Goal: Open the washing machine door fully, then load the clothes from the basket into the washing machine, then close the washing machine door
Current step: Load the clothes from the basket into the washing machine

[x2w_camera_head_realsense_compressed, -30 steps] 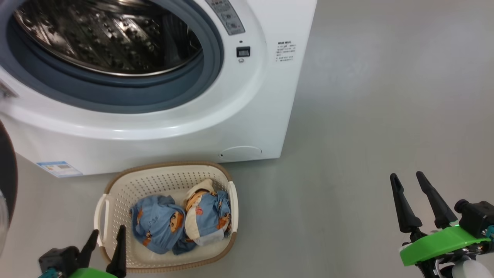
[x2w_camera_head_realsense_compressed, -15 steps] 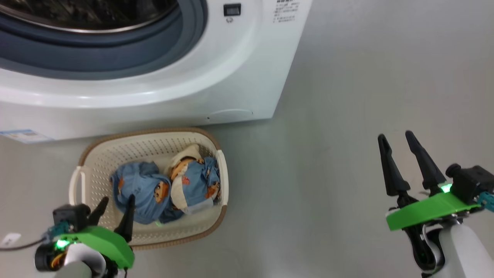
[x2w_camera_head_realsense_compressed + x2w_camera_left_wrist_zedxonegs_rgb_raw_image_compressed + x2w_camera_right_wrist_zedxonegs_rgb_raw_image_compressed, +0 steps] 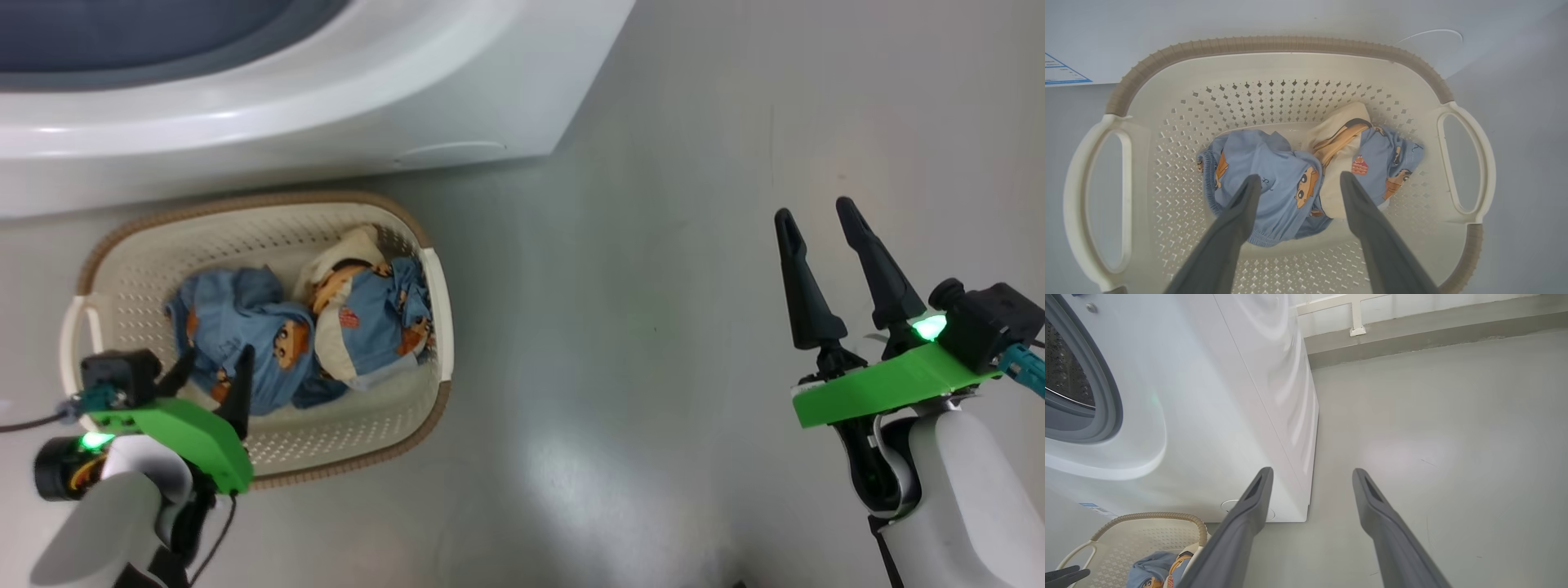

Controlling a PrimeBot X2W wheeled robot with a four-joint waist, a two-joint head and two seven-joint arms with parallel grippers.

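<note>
The cream basket (image 3: 261,204) with a brown rim stands on the floor before the white washing machine (image 3: 457,90). The clothes (image 3: 269,327), light blue with orange cartoon prints and a cream part, lie bunched inside it. My left gripper (image 3: 217,353) hangs open over the basket's near side, fingers pointing at the left blue garment. In the left wrist view the left gripper (image 3: 1299,177) is apart from the clothes (image 3: 1274,163) below, inside the basket (image 3: 1274,43). My right gripper (image 3: 814,208) stands open and empty over bare floor, far right. The washing machine door is out of view.
In the right wrist view the right gripper (image 3: 1311,471) points past the washing machine (image 3: 1208,396) corner, whose grey-sealed drum mouth (image 3: 1069,388) stands uncovered. A wall base (image 3: 1412,330) runs behind. Grey floor (image 3: 653,327) spreads right of the basket.
The head camera has tilted down, so the washer slid up partly out of frame. My left gripper has advanced from the basket's near rim to above the clothes. Both grippers stayed open.
</note>
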